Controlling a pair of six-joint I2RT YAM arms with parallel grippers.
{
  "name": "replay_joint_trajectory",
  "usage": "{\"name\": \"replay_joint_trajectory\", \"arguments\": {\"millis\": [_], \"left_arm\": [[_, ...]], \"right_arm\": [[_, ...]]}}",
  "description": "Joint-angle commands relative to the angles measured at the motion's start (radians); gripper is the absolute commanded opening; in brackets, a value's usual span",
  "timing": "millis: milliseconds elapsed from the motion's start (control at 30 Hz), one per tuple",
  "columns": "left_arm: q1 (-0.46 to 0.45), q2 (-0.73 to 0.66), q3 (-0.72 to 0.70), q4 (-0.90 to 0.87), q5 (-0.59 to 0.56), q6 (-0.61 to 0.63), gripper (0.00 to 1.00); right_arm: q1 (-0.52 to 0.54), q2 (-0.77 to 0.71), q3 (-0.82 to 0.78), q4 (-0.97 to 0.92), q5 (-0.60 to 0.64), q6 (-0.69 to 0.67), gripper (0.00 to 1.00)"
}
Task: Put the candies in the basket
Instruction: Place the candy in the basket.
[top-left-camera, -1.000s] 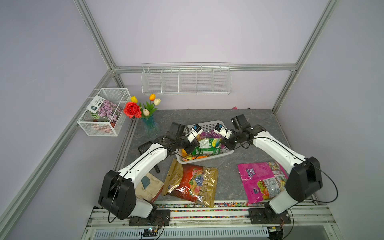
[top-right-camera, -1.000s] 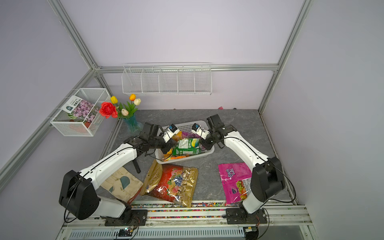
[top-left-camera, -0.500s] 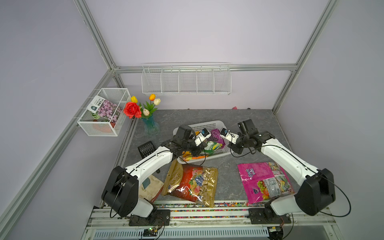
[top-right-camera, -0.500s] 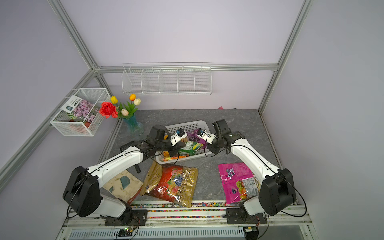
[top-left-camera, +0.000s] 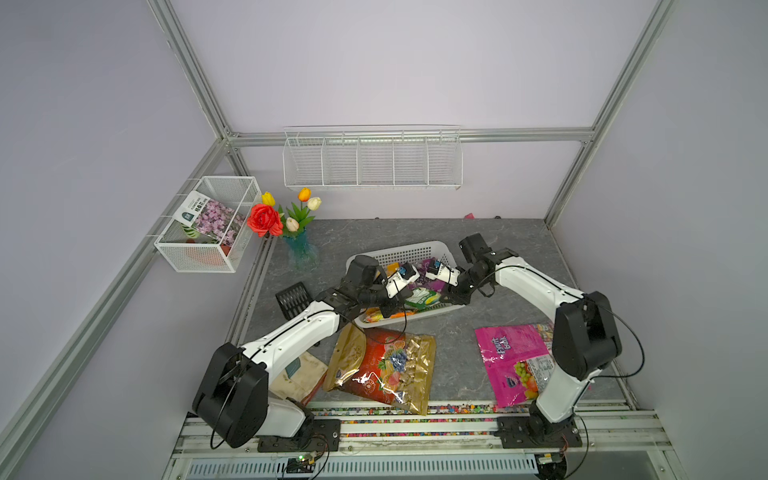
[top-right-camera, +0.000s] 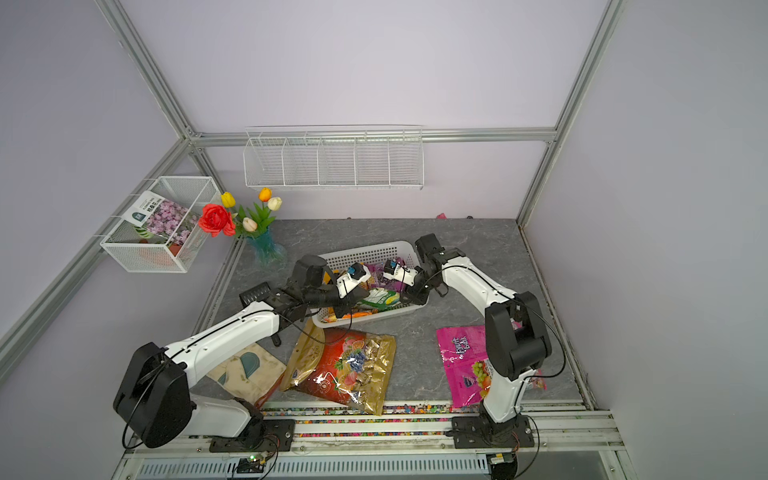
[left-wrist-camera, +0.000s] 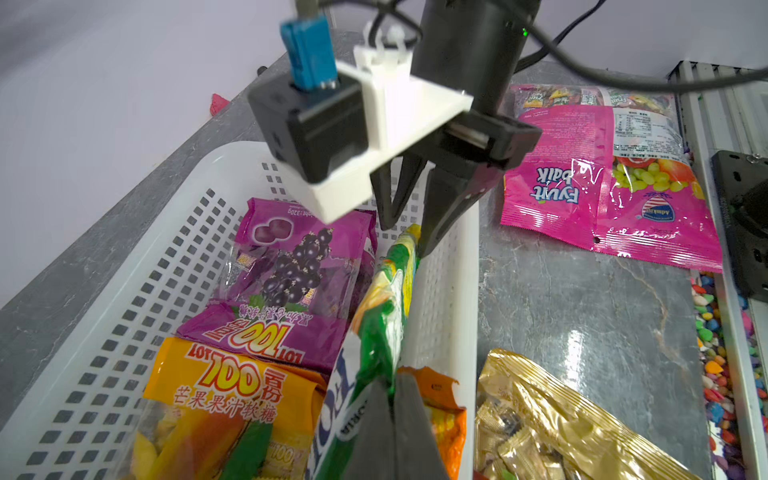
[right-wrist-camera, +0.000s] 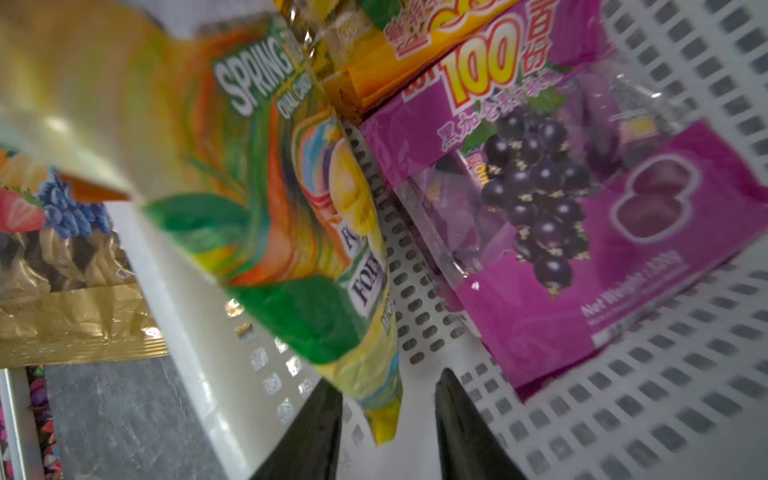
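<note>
The white slotted basket (top-left-camera: 399, 249) (top-right-camera: 365, 251) holds the purple grape bag (left-wrist-camera: 291, 266) (right-wrist-camera: 561, 208), the yellow bag (left-wrist-camera: 232, 390) and an orange bag (left-wrist-camera: 440, 399). A green FOX'S bag (left-wrist-camera: 386, 307) (right-wrist-camera: 291, 232) hangs from my left gripper over the basket. My left gripper (left-wrist-camera: 394, 380) (top-left-camera: 392, 309) is shut on one end of it. My right gripper (right-wrist-camera: 388, 386) (left-wrist-camera: 404, 239) is open around its other corner, jaws apart from the foil. The gold-and-red bag (top-left-camera: 382, 365) and the pink Fruit bag (top-left-camera: 515, 361) lie on the table in front of the basket.
A vase of flowers (top-left-camera: 301, 245) stands left of the basket, with a black slotted piece (top-left-camera: 293, 297) and a cloth (top-left-camera: 299, 374) nearer the front left. The wire mesh box (top-left-camera: 208, 224) and wire rack (top-left-camera: 372, 160) hang on the walls. Coloured beads (top-left-camera: 457, 407) line the front rail.
My left gripper closed on the green bag. My right gripper opened and let go of its corner. The left stays shut on the bag.
</note>
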Motion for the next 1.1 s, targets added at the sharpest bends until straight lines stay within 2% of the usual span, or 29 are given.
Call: {"name": "replay_joint_trajectory", "arguments": {"millis": [0, 133, 267, 400, 467, 533, 800, 1067], "left_arm": [[0.004, 0.002, 0.001, 0.026, -0.001, 0.006, 0.00], [0.027, -0.006, 0.005, 0.031, 0.009, -0.024, 0.00], [0.045, -0.026, -0.016, 0.079, 0.026, -0.060, 0.00], [0.050, -0.024, -0.018, 0.076, 0.029, -0.063, 0.00], [0.051, -0.025, -0.021, 0.077, 0.028, -0.064, 0.00], [0.051, -0.028, -0.023, 0.082, 0.028, -0.067, 0.00], [0.051, -0.023, -0.015, 0.060, 0.039, -0.062, 0.00], [0.023, 0.032, 0.006, 0.082, 0.040, -0.077, 0.00]], "right_arm": [[0.001, -0.005, 0.019, -0.074, -0.067, -0.053, 0.41], [0.000, 0.000, 0.004, -0.089, -0.065, -0.091, 0.40], [0.000, 0.037, 0.024, -0.114, -0.099, -0.106, 0.27], [0.002, 0.039, 0.019, -0.097, -0.090, -0.107, 0.24], [0.000, 0.026, 0.012, -0.076, -0.092, -0.109, 0.15], [0.000, 0.012, 0.006, -0.054, -0.101, -0.108, 0.00], [0.001, -0.078, 0.008, -0.056, -0.007, -0.128, 0.00], [0.017, -0.156, 0.045, -0.145, 0.240, -0.182, 0.00]]}}
